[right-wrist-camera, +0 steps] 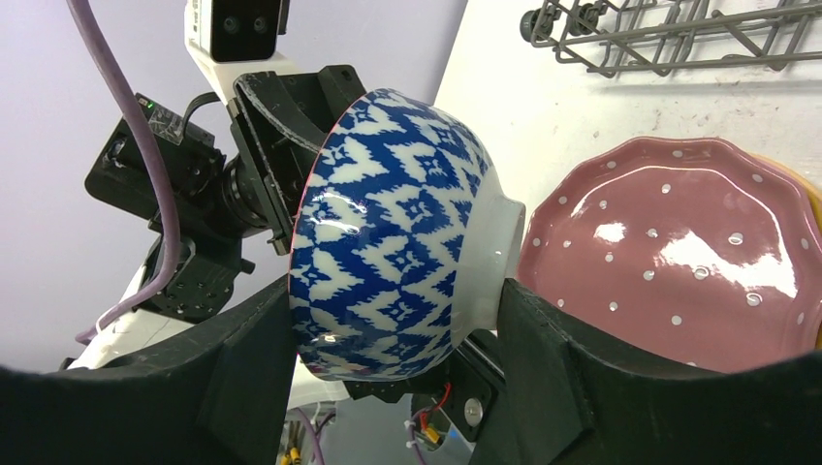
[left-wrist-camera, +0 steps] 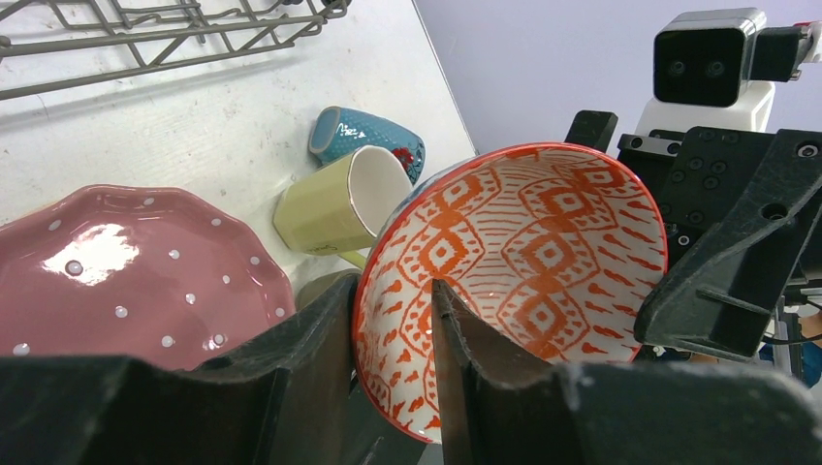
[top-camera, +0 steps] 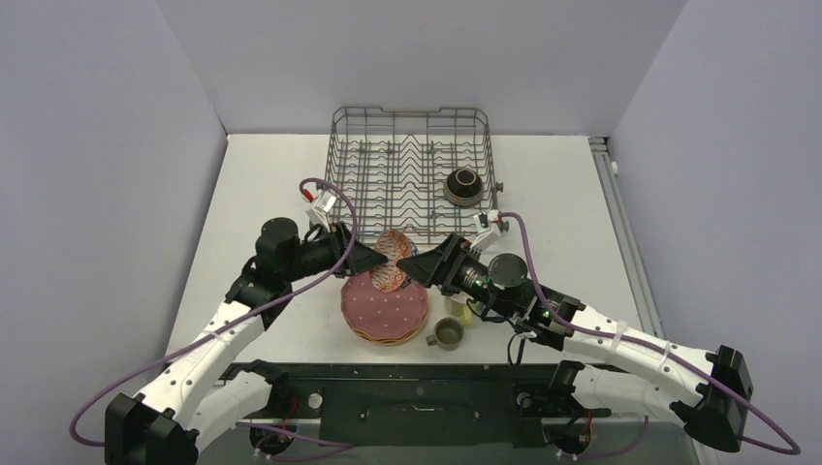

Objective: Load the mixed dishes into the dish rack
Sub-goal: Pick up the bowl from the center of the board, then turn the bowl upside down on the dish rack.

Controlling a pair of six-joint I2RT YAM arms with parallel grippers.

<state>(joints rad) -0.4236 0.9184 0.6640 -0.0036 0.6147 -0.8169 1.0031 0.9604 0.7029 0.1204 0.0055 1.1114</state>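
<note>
The bowl (top-camera: pixel 391 262), red-patterned inside (left-wrist-camera: pixel 543 232) and blue-white outside (right-wrist-camera: pixel 388 252), hangs tilted on its side above the plate stack. My left gripper (top-camera: pixel 373 260) (left-wrist-camera: pixel 393 286) is opening around its rim, one finger inside and one outside. My right gripper (top-camera: pixel 409 264) (right-wrist-camera: pixel 395 289) spans the bowl from rim to foot, both fingers against it. The pink dotted plate (top-camera: pixel 388 310) (right-wrist-camera: pixel 679 252) tops a stack on the table. The dish rack (top-camera: pixel 335 155) stands behind, with a dark brown bowl (top-camera: pixel 463 186) in it.
A grey-olive mug (top-camera: pixel 447 333) stands right of the plate stack. A yellow mug (left-wrist-camera: pixel 339 208) and a blue mug (left-wrist-camera: pixel 368 136) lie on their sides beside the plates, under my right arm. The rack's near edge (right-wrist-camera: pixel 679 39) is just beyond the plates.
</note>
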